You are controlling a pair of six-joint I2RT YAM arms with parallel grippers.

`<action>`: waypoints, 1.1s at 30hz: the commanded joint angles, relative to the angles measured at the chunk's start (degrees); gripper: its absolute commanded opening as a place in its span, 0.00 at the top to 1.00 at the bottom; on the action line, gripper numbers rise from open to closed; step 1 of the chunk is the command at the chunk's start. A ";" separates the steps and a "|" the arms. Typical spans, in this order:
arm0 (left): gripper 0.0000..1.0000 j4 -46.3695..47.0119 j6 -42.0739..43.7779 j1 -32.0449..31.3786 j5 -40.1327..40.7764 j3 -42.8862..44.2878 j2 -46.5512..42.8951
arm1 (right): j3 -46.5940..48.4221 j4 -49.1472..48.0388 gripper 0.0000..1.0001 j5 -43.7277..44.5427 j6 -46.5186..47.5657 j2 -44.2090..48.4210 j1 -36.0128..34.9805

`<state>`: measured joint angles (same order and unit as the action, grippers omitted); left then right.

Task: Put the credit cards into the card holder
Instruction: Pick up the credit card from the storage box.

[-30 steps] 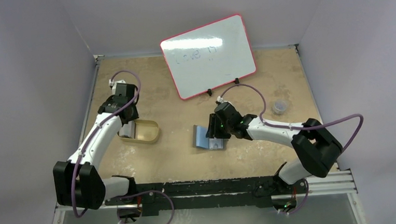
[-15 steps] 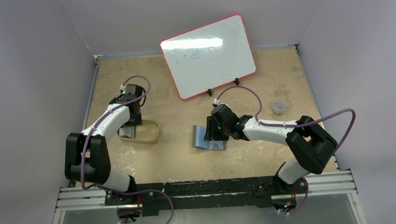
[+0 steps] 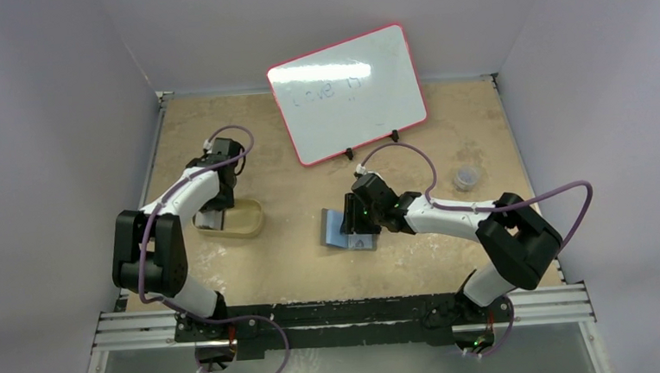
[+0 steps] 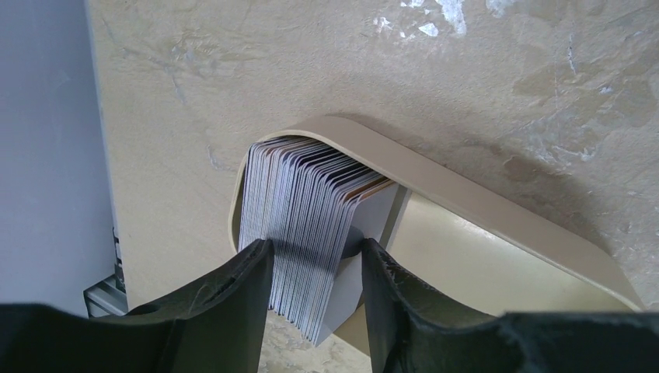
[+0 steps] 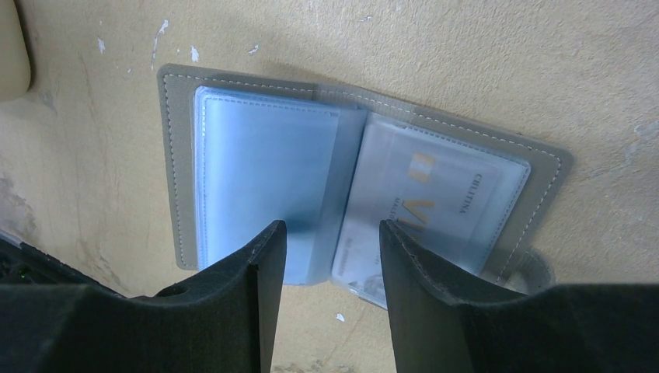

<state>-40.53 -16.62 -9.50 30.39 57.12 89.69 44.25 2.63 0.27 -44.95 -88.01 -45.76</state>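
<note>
Fingers [image 4: 233,311] of the left gripper [image 4: 316,250] are set partly apart around the credit cards [image 4: 299,194] stood in the gold tin [image 4: 482,221]; whether they are clamped cannot be told. The right gripper [image 5: 332,229] is held parted, grasping nothing, over the fold of the opened card holder [image 5: 256,155] on the table [image 5: 466,47].

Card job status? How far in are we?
Done: one card shows in a clear pocket of the open card holder. In hand: left gripper straddles part of the card stack in the gold tin, jaws apart, nothing lifted; right gripper is poised open over the holder. Left: the stack in the tin; the blue pocket beside the filled one looks empty.
</note>
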 commanded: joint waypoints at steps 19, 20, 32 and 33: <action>0.74 -0.15 0.88 0.27 1.29 3.76 -1.26 | 1.36 -1.83 0.50 -1.06 0.19 -0.41 -0.34; 0.75 -0.30 0.95 0.27 1.28 3.86 -1.20 | 1.32 -1.76 0.50 -1.00 0.22 -0.41 -0.32; 0.91 -3.11 0.29 0.27 -5.37 6.07 -1.87 | 1.28 -1.65 0.50 -1.18 0.29 -0.22 -0.29; 0.92 -3.19 0.13 0.27 -6.61 6.07 -2.10 | 1.26 -1.51 0.50 -1.16 0.29 -0.09 -0.36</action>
<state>-43.00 -16.40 -9.50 27.77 60.77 89.67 44.25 1.74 -0.78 -44.95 -88.51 -45.76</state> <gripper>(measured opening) 0.101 0.503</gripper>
